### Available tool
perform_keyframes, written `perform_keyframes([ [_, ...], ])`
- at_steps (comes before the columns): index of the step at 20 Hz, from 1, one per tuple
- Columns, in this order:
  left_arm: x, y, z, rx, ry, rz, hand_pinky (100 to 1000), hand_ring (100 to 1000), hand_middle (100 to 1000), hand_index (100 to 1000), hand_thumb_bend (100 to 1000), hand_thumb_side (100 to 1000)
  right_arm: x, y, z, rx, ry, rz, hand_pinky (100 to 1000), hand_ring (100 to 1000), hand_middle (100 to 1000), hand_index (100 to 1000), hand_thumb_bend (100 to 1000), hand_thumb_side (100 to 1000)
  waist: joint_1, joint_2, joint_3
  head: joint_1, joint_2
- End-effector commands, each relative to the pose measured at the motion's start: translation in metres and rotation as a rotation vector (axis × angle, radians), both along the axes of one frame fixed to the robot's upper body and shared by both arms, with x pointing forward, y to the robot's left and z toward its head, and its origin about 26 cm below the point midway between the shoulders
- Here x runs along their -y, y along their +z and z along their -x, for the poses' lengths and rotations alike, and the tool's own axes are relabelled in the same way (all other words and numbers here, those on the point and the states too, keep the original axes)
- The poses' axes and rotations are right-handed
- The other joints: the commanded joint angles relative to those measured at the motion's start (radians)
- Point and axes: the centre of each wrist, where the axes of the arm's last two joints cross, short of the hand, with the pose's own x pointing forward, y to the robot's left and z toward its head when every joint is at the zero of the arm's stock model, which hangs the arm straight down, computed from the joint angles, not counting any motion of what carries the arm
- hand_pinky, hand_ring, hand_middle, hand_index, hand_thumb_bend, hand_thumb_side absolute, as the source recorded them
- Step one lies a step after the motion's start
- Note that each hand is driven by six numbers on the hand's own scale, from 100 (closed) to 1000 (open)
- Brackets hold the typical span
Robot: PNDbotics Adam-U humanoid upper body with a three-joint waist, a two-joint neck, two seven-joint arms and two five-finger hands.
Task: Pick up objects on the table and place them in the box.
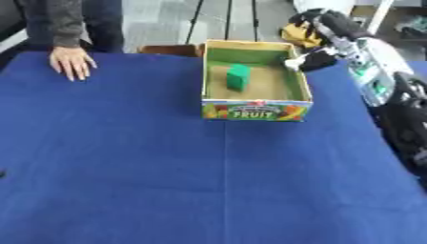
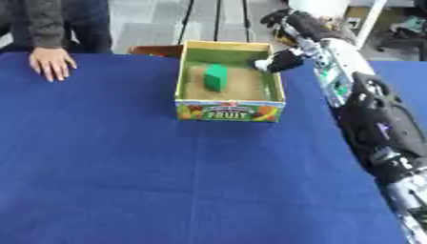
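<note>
While the right hand (image 2: 279, 61) hovers at its right rim (finger state unclear), the open cardboard fruit box (image 1: 256, 110) holds one green block (image 1: 238, 76).

Both head eyes look obliquely down across the table (image 1: 125, 167) — sharing the fruit box (image 2: 229, 112), slightly offset sideways.

green block (image 1: 238, 76) upright inside fruit box (image 1: 257, 110)
</note>
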Motion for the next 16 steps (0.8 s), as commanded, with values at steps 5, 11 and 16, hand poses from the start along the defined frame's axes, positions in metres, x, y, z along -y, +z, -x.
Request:
perform_keyframes([
  [5,-0.006,0.005,0.002,0.022,0.037,0.001,675,896,741,743,583,711,0.003,0.012,0.072,0.170,0.156,-0.341,527,575,659,837,331,494,0.011,-0.011,-0.048,0.047,0.013],
  [11,-0.004,0.001,0.004,0.014,0.043,0.019,675,898,742,743,580,714,-0.002,-0.035,0.088,0.163,0.140,-0.559,486,534,606,808,249,516,0.026,-0.005,-0.085,0.073,0.039],
  [16,-0.004,-0.001,0.005,0.012,0.047,0.026,676,899,743,744,579,713,-0.007,-0.063,0.095,0.126,0.125,-0.636,486,533,606,811,250,519,0.034,-0.001,-0.097,0.074,0.054],
])
